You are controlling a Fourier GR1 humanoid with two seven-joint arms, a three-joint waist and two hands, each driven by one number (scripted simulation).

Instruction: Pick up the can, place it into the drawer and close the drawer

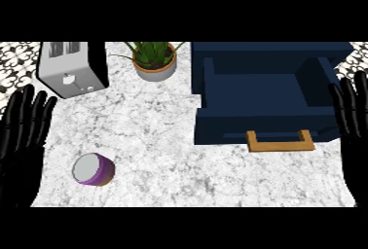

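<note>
- Sitting at 8 o'clock on the counter [187, 175]: the purple can [93, 169], pale top facing up and slightly tilted, touching neither hand.
- Drawer [262, 95] is at 2 o'clock, dark blue and pulled open, with its inner floor showing.
- Wooden handle [280, 141] is on the drawer front, on the 6 o'clock side.
- Can and drawer are well apart, with bare marble between them.
- Left hand [22, 131] is at the 9 o'clock edge, fingers straight and pointing up, not gripping anything. The can is near it, toward 4 o'clock of the palm.
- Right hand [352, 114] is at the 3 o'clock edge, fingers straight and up, also not gripping. It overlaps the drawer's right wall in the view; can't tell if it touches.
- Toaster [68, 68] is at 11 o'clock.
- Potted plant [155, 61] is at 12 o'clock, between the toaster and the drawer.
</note>
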